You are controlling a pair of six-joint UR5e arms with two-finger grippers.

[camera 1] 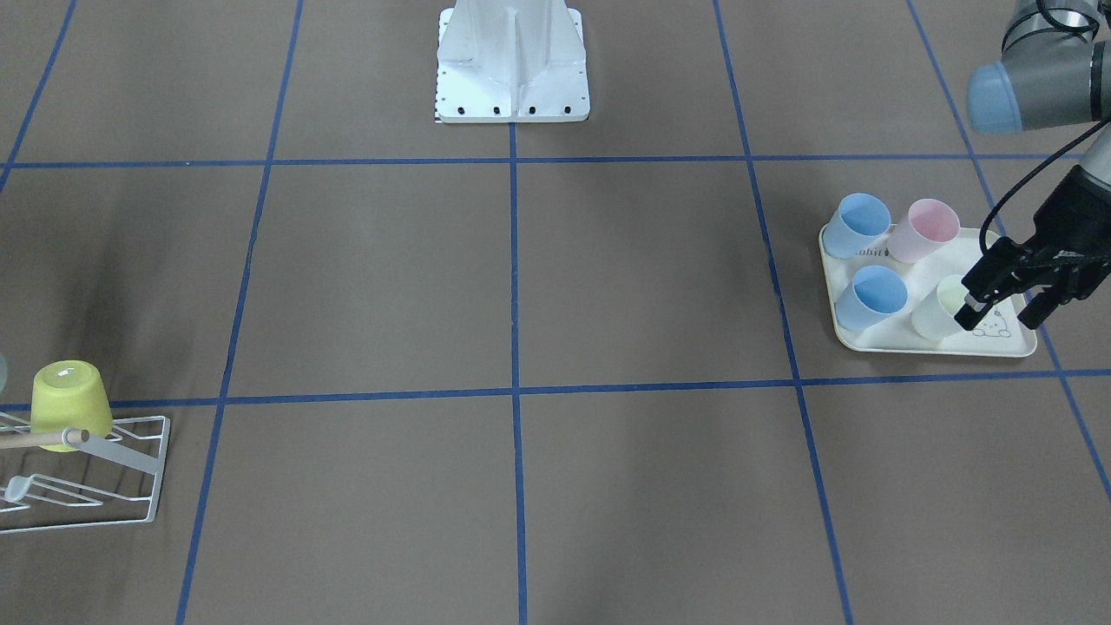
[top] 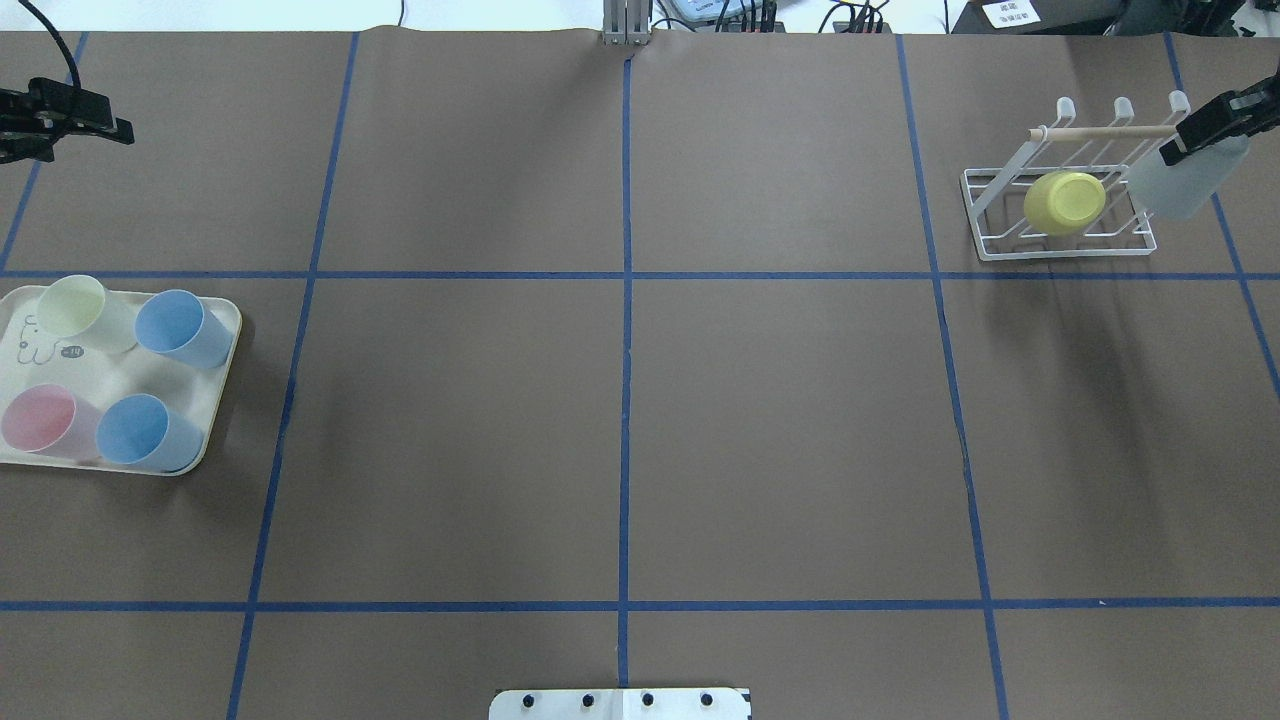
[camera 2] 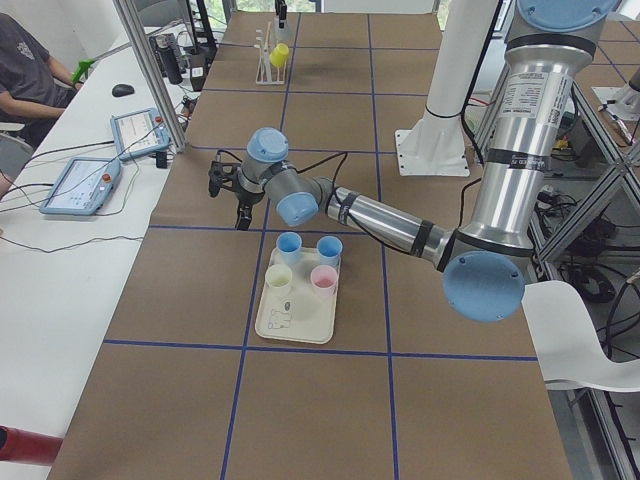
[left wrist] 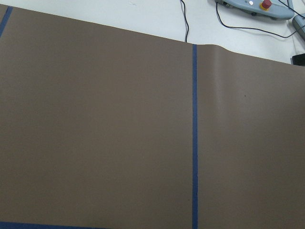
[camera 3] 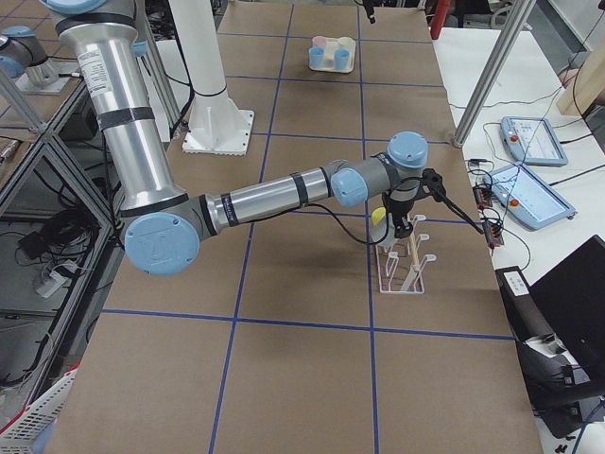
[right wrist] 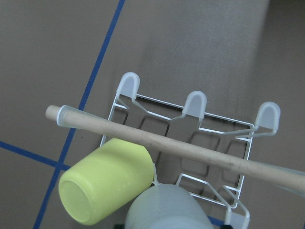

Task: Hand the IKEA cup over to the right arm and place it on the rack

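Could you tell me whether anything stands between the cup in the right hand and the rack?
The yellow-green cup occupies one side of the rack, beside the held translucent cup, and the dowel crosses above; the other prongs look free.

A yellow cup [right wrist: 105,179] and the dowel [right wrist: 190,145] block one side of the rack [right wrist: 196,104]. The table [top: 780,430] between rack and tray [top: 110,375] lies open.

You have a cream rabbit-print tray [top: 105,372] at the left end of the brown desk [top: 800,430], blue tape lines [top: 626,400] gridding its surface, teach pendants [camera 2: 75,185] on the white side desk, and a seated person [camera 2: 25,65] beside them.
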